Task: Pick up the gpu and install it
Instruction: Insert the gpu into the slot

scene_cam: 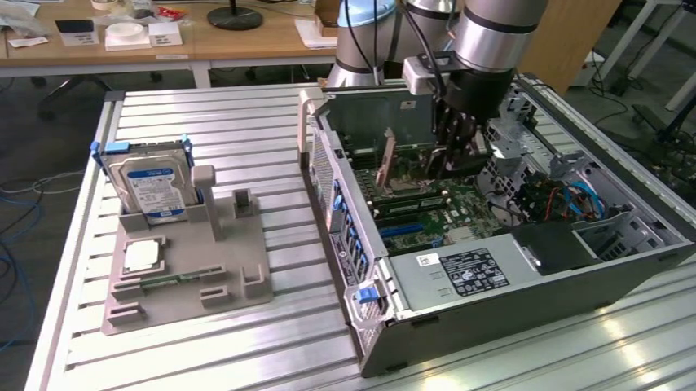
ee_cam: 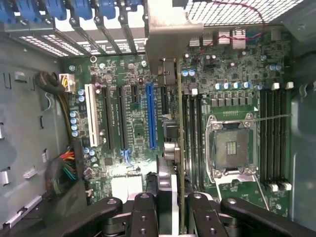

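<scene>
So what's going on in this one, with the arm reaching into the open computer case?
The arm's black gripper is closed on the gpu, a thin flat card with a silver metal bracket, holding it edge-on over the green motherboard inside the open grey computer case. The card hangs close to the long blue slot; whether it is seated is unclear. On the grey holder beside the case, a silver hard drive stands upright.

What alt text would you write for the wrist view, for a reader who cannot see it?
The gripper holds the gpu edge-on over the motherboard inside the open computer case, near the blue expansion slot. An empty CPU socket lies on the card's other side.
</scene>
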Controlling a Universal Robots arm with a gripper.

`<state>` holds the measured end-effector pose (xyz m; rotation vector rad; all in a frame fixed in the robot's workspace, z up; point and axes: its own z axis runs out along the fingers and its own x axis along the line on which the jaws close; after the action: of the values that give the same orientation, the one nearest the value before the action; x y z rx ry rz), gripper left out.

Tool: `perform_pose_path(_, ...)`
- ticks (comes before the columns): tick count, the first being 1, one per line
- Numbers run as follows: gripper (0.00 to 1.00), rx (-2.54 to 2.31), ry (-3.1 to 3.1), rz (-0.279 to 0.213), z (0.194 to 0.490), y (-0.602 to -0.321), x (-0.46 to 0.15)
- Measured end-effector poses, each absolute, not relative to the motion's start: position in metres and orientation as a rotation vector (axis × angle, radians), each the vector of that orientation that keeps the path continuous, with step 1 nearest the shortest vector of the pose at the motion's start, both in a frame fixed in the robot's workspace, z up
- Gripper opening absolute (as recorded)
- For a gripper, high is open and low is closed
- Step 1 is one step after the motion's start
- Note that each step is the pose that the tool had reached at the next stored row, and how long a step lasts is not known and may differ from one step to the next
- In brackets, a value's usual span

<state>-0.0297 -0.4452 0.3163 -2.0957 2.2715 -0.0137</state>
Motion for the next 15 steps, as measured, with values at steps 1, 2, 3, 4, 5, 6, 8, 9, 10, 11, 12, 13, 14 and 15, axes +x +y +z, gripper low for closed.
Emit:
perform_pose_path(1,0.28,-2.096,2.272,-0.014,0.315,-0.446,-0.031)
perform_pose_path(2,0.28,-2.096,2.272,-0.014,0.314,-0.446,-0.033)
perform_pose_path(3,0.28,-2.096,2.271,-0.014,0.313,-0.446,-0.035)
perform_pose_path(4,0.28,-2.096,2.272,-0.014,0.312,-0.446,-0.037)
perform_pose_path(5,0.28,-2.096,2.272,-0.014,0.31,-0.446,-0.038)
perform_pose_path(6,0.28,-2.096,2.271,-0.014,0.308,-0.446,-0.038)
perform_pose_path(8,0.28,-2.096,2.272,-0.014,0.305,-0.448,-0.038)
perform_pose_path(9,0.28,-2.096,2.272,-0.014,0.303,-0.449,-0.038)
perform_pose_path(10,0.28,-2.096,2.272,-0.014,0.302,-0.45,-0.039)
perform_pose_path(11,0.28,-2.096,2.271,-0.014,0.3,-0.45,-0.043)
perform_pose_path(12,0.28,-2.096,2.271,-0.014,0.298,-0.45,-0.046)
perform_pose_path(13,0.28,-2.096,2.272,-0.014,0.297,-0.45,-0.048)
perform_pose_path(14,0.28,-2.096,2.271,-0.014,0.295,-0.45,-0.048)
perform_pose_path(15,0.28,-2.096,2.271,-0.014,0.293,-0.45,-0.048)
